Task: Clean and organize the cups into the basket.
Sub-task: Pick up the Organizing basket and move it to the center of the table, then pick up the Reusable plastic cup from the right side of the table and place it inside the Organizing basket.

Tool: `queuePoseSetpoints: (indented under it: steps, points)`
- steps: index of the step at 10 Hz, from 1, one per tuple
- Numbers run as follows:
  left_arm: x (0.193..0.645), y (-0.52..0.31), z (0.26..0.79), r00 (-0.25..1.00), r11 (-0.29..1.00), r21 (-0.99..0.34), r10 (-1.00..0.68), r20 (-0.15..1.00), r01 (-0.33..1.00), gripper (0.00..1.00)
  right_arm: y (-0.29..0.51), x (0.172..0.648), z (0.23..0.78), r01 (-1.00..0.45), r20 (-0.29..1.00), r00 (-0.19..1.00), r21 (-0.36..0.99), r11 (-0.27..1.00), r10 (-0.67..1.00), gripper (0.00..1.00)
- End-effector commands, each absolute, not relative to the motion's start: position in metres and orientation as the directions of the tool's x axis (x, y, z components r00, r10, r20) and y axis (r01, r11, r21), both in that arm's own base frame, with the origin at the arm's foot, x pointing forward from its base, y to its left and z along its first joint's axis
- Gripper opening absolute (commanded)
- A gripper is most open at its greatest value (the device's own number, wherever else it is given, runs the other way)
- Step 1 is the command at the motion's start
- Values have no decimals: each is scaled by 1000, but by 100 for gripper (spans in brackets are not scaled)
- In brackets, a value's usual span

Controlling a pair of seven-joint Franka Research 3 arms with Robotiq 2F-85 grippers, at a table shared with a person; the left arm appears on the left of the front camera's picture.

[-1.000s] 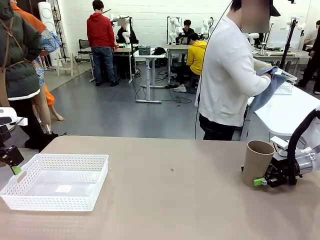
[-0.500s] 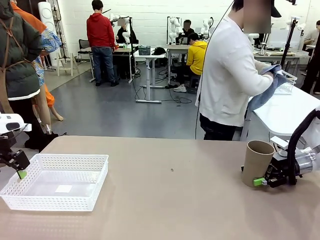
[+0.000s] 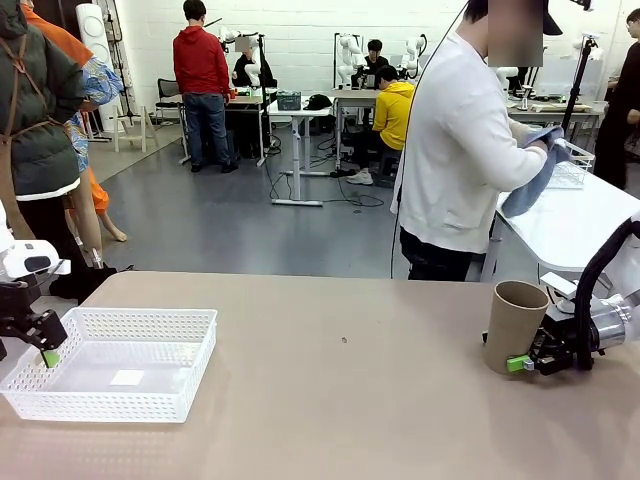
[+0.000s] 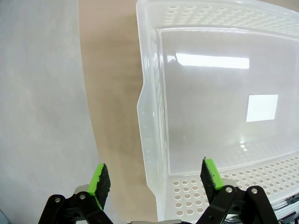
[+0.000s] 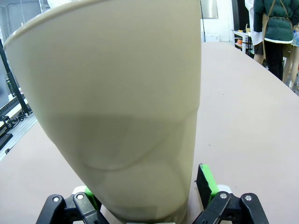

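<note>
Our left claw [image 3: 47,352] has dropped over the basket [image 3: 150,322] at the worktop's [image 3: 350,410] near-left corner, spread astride its end wall. It is likely there to steady it. Near the right edge our right claw [image 3: 519,364], also spread, brackets the upright tan tumbler [image 3: 514,322] at its base, not yet pinching it.

Grey floor [image 3: 200,225], white brick wall [image 3: 300,30]

Lab workspace, white worktables [image 3: 297,110], grey floor [image 3: 220,220], people [image 3: 202,62] working
</note>
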State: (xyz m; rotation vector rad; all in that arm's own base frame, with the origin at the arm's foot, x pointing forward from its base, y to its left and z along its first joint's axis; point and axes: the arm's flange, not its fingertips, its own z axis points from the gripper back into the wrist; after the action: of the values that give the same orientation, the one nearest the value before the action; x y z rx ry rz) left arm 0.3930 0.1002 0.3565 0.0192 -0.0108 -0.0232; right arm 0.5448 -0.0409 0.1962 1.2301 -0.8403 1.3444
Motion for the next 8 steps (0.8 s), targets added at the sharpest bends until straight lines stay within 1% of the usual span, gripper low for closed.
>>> queuePoseSetpoints:
  steps: [1,2,3,4,5,6,7,8]
  points:
    - [402,101,350,1000,1000,20,0,-10,1,100,-41,545,196,-973,964,110,154,-174,241,100]
    - [404,101,347,1000,1000,15,3,-28,-2,100,-41,545,196,-973,964,110,154,-174,241,100]
    - [403,102,345,999,1000,10,-25,-39,26,100,-41,545,196,-973,964,110,154,-174,241,100]
    - [403,102,345,998,999,9,-42,-44,42,48,-41,545,196,-972,964,112,157,-173,242,100]
    - [403,103,345,998,999,8,-48,-47,49,47,-41,545,197,-978,966,110,147,-151,233,100]
    - [402,104,345,997,999,7,-53,-49,53,0,-42,544,198,-964,973,106,151,-219,205,100]
    - [402,104,345,997,998,6,-54,-50,54,0,-43,543,196,-961,974,86,136,-239,209,43]
    - [402,104,345,997,999,4,-52,-50,53,0,-43,544,196,-962,973,93,143,-234,213,43]
